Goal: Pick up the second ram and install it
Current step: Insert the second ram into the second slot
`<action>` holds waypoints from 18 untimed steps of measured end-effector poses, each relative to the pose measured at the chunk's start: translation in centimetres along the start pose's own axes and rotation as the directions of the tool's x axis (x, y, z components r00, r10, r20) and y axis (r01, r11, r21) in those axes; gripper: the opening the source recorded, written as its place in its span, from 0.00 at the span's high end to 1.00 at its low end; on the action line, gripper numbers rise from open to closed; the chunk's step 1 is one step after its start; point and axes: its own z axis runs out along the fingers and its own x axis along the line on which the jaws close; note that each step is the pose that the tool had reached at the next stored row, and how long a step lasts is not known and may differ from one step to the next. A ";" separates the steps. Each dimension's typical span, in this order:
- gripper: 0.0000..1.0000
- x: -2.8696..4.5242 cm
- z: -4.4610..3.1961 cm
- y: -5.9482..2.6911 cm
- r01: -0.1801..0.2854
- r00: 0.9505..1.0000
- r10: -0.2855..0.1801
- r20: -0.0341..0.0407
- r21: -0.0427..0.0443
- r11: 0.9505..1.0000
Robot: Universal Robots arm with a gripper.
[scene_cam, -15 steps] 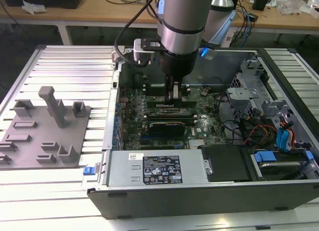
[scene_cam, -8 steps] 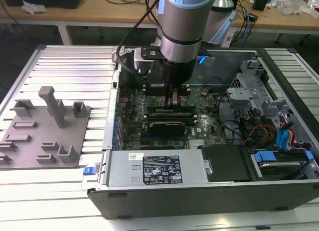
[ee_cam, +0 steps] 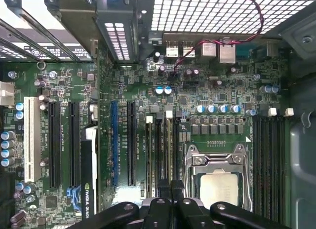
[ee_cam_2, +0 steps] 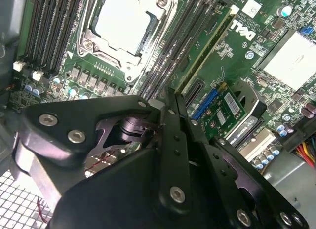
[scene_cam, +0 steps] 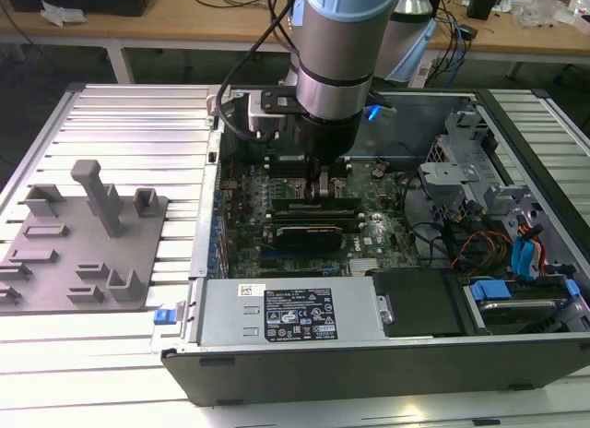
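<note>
The gripper (ee_cam_2: 171, 95) has its two fingers (ee_cam_2: 181, 140) pressed together, with just a thin seam between them. It reaches down into the open computer case (scene_cam: 369, 354), to the bank of memory slots (ee_cam_2: 182, 36) just beside the processor socket (ee_cam_2: 126, 21).

In the second wrist view the second ram (ee_cam_2: 207, 46) stands on edge in that bank, on the side away from the socket. Its near end meets the fingertips, and I cannot tell whether they actually press on it.

The first wrist view looks along the same slots. The socket (ee_cam: 217, 189) sits just beside the gripper (ee_cam: 171, 185), the long expansion slots (ee_cam: 131, 140) lie beyond the memory bank from it, and a perforated rear wall (ee_cam: 212, 12) stands further off.

The exterior view adds the arm (scene_cam: 336, 50) upright over the socket's area and a black card (scene_cam: 309, 234) near it. A grey fixture plate (scene_cam: 88, 234) lies outside the case, well apart from the socket, toward the exterior view's left.
</note>
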 end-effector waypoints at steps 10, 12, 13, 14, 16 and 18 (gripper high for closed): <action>0.91 0.00 0.24 -0.01 0.000 1.000 0.000 0.000 0.000 1.000; 0.91 -0.06 0.34 -0.01 0.000 1.000 0.000 0.000 0.000 1.000; 0.91 -0.07 0.40 -0.01 0.000 1.000 0.000 0.000 0.000 1.000; 0.91 -0.05 0.67 -0.01 0.000 1.000 0.000 0.000 0.000 1.000; 0.91 -0.07 1.03 -0.01 0.000 1.000 0.000 0.000 0.000 1.000; 0.91 -0.16 1.14 -0.02 0.000 1.000 0.000 0.000 0.001 1.000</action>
